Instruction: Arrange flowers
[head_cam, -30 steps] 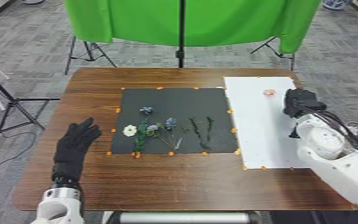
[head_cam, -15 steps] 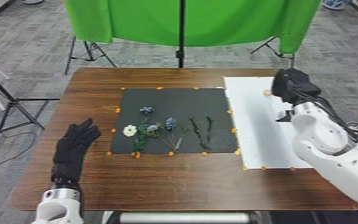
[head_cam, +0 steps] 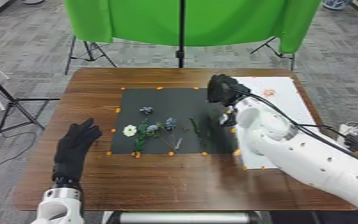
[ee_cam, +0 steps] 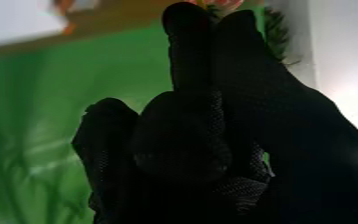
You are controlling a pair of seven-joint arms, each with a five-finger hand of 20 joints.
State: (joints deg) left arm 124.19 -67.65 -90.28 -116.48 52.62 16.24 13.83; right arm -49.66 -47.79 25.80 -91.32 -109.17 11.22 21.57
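The pink flower (ee_cam: pixel 232 3) is pinched at the fingertips of the right robot hand (head_cam: pixel 226 90), with green leaves (ee_cam: pixel 276 32) right beside the fingers, while the hand's other fingers are curled in. That hand is now over the far right part of the dark mat (head_cam: pixel 168 95), by its border with the white sheet (head_cam: pixel 286 97); half a second ago it was over the far end of the sheet, so it has swung left. The second pink flower (head_cam: pixel 269 92), partly covered then, lies in plain sight on the sheet's far part. On the mat nothing to the left has shifted: the small blue flower (head_cam: pixel 146 109) lies toward the far side, the white flower (head_cam: pixel 129 130) nearer and at the left, another bluish bloom (head_cam: pixel 170 123) to its right, and a dark green stem (head_cam: pixel 196 127) farther right. The left robot hand (head_cam: pixel 72 145) has stayed put left of the mat, relaxed and gripping nothing, over the brown surface (head_cam: pixel 158 185). Beyond the far edge hangs a green cloth (head_cam: pixel 238 20).
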